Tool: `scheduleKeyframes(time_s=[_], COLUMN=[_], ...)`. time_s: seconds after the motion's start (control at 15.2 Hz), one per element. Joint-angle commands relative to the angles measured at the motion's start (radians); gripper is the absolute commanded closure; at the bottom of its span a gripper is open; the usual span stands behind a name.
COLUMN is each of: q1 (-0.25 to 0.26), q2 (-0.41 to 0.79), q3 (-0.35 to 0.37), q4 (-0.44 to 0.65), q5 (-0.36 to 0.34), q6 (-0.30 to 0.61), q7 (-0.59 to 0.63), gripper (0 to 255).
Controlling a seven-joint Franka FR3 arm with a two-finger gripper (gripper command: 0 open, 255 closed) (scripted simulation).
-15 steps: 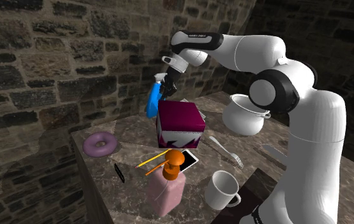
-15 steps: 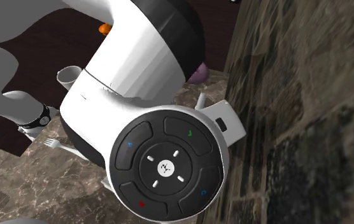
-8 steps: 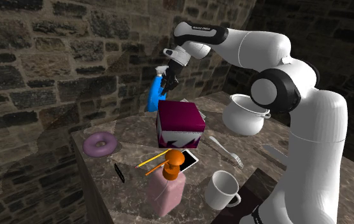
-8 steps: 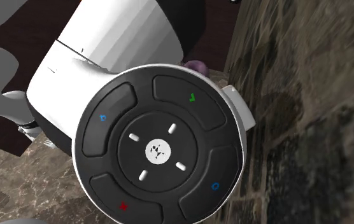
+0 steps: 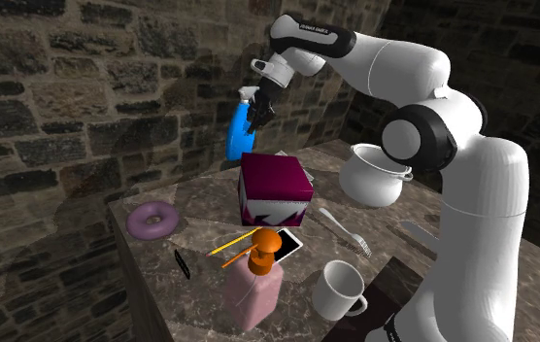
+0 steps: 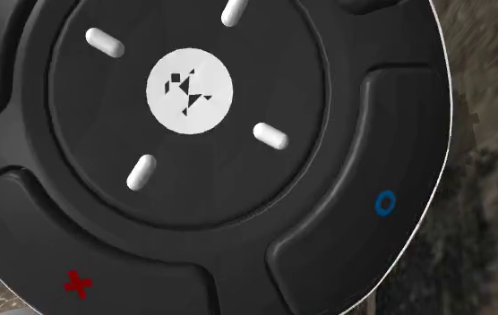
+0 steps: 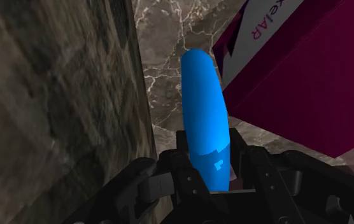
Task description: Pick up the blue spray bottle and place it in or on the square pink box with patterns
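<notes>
1 blue spray bottle (image 5: 235, 137) clasped in end effector (image 5: 255, 115), hanging beneath.

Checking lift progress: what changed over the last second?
The gripper, shut on the blue spray bottle, rose a little, carrying the bottle higher, beside the magenta box rather than over it. Box, purple ring, mug and pot stayed put.

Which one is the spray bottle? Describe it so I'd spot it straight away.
Find the marble table by the stone wall, then the dark pink box on it. Just beyond the box, lifted off the table, the black end effector clasps the spray bottle. It is the only bright blue thing; the other bottle is pink.
</notes>
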Motion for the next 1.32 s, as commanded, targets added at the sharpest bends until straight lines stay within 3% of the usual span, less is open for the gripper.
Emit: scheduleKeyframes(time_s=[0.0,0.79,1.25], q1=[-0.006,-0.068,-0.151], q2=[0.004,0.068,0.177], q3=[0.000,0.009,0.036], q4=[0.032,0.293,0.574], q5=[0.001,0.031,0.084], q6=[-0.026,-0.202,-0.349], q7=[0.012,0.095,0.177], gripper=[255,255,255])
